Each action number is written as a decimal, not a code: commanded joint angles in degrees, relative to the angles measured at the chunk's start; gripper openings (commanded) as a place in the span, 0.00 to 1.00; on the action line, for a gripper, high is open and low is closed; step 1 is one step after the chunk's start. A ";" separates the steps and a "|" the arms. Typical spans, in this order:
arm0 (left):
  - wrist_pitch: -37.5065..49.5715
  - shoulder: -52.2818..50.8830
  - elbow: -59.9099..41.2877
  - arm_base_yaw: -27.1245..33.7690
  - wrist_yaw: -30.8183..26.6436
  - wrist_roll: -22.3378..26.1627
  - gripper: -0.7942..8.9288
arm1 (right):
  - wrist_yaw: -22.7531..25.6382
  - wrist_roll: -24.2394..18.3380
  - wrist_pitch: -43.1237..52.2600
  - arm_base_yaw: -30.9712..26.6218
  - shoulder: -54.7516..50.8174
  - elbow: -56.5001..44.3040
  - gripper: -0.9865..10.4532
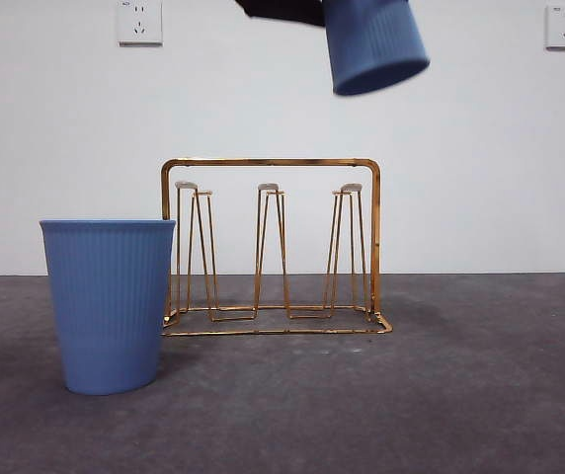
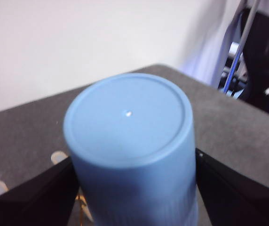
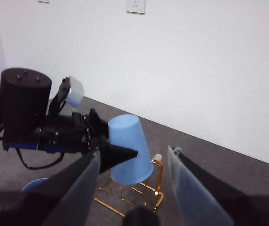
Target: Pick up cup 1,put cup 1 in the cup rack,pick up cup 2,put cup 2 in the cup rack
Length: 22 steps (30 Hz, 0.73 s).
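Front view first: your left hand (image 2: 134,188) has cup 1 (image 1: 371,44) up in the air, mouth down and slightly tilted, hanging well above the cup rack (image 1: 271,247), over its prong on the side away from the other cup. From the left wrist you can see both jaws pressed against the cup's ribbed wall, one on each side, the flat base facing the camera, so that is a firm pinch on the cup. By my reading the pick-up of the first cup is done and the placing is not: the cup is clear of every prong and needs to come down over one of them.

Cup 2 (image 1: 110,304) stands upright on the surface (image 1: 441,395), just beside the rack's end and nearer the camera, untouched. Both its pick-up and its placing are left to do.

Your right hand (image 3: 134,188) waits well back from the rack, jaws spread, nothing between them.

All the rack's prongs look bare, and nothing sits between the raised cup and them. Two wall sockets (image 1: 139,22) are behind the rack, out of the way.
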 commanded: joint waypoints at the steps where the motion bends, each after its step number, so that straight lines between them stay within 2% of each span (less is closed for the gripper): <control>1: 0.07 1.92 -0.13 0.55 -0.44 1.07 0.08 | 0.96 -0.70 0.15 0.04 -0.02 -0.24 0.31; 22: 4.79 9.20 -0.13 3.98 -1.86 1.86 0.08 | 0.96 -0.63 -2.27 0.04 -0.02 -0.24 0.31</control>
